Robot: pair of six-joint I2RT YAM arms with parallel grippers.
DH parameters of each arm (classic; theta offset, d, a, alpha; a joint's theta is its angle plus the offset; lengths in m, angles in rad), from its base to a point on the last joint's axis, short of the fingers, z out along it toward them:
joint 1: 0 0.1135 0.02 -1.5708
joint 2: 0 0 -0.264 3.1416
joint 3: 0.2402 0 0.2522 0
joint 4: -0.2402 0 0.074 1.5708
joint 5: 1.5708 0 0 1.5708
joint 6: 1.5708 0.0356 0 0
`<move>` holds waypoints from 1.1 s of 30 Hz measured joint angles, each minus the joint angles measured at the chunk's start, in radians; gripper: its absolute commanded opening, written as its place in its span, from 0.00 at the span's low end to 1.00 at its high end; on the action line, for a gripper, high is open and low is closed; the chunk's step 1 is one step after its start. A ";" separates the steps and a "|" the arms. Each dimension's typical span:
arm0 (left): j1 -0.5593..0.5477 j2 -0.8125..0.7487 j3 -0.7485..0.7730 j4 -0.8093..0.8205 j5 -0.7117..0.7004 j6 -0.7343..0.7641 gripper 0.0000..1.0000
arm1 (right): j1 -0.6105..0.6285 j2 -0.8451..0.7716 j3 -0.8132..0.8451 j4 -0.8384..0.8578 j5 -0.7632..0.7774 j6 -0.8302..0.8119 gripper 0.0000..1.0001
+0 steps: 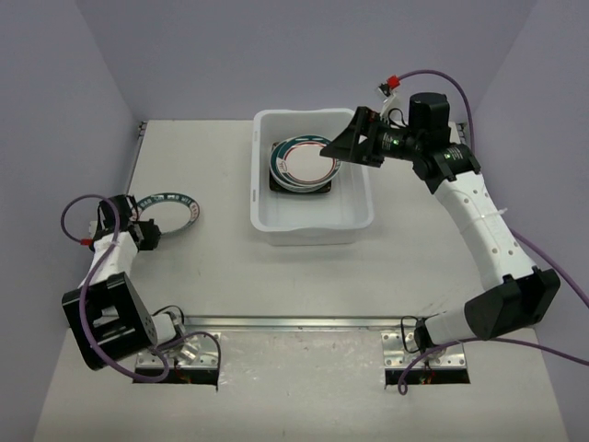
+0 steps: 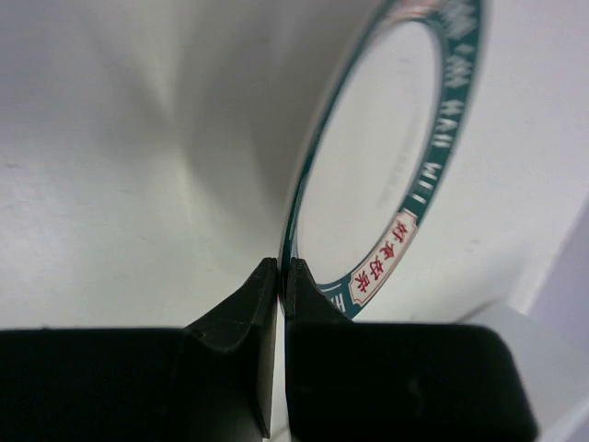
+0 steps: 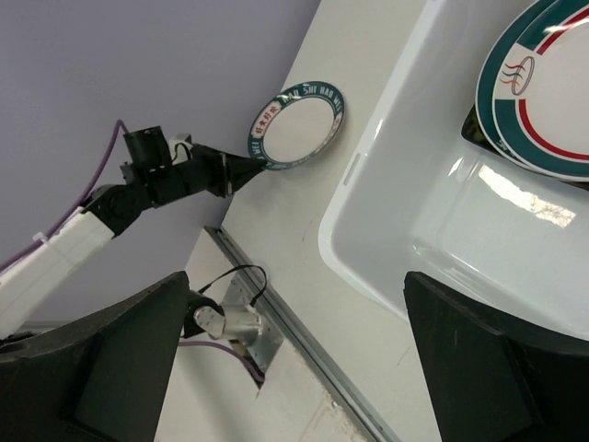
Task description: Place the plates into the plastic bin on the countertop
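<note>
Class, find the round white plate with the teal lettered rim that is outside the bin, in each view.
Top external: the round white teal-rimmed plate sits left of centre.
Left wrist: plate fills the upper right.
Right wrist: plate upper centre.
Shared landmark: the black left tool pinching its rim.

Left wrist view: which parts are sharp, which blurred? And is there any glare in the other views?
Left wrist view: the red characters on the rim of the plate beside the left pincer are sharp, the far rim is blurred. Right wrist view: bright glare on the bin floor. Top external view: even light, soft shadows.
</note>
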 measured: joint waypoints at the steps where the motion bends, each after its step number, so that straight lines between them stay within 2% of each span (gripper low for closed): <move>1: 0.000 -0.024 -0.001 0.034 0.016 0.006 0.00 | 0.000 -0.006 -0.009 0.013 0.001 0.003 0.99; 5: 0.000 -0.056 -0.003 0.108 0.075 0.017 0.00 | -0.024 -0.026 -0.064 0.110 -0.062 0.066 0.99; 7: 0.000 -0.060 -0.003 0.127 0.102 0.016 0.00 | -0.045 -0.035 -0.119 0.210 -0.119 0.143 0.99; 12: -0.001 -0.126 0.001 0.138 0.161 0.016 0.00 | -0.065 -0.011 -0.149 0.266 -0.189 0.218 0.99; 17: -0.043 -0.190 0.043 0.206 0.251 0.016 0.00 | -0.050 0.053 -0.022 0.189 -0.199 0.162 0.95; 21: -0.166 -0.251 0.082 0.314 0.285 0.015 0.00 | -0.007 0.157 0.140 0.094 -0.175 0.104 0.92; 26: -0.374 -0.257 0.144 0.466 0.343 0.011 0.00 | 0.062 0.350 0.381 -0.036 -0.126 0.040 0.83; 30: -0.518 -0.203 0.164 0.557 0.388 0.012 0.00 | 0.084 0.456 0.480 -0.110 -0.099 0.011 0.74; 33: -0.570 -0.161 0.163 0.591 0.425 0.009 0.00 | 0.084 0.487 0.498 -0.152 -0.084 -0.003 0.52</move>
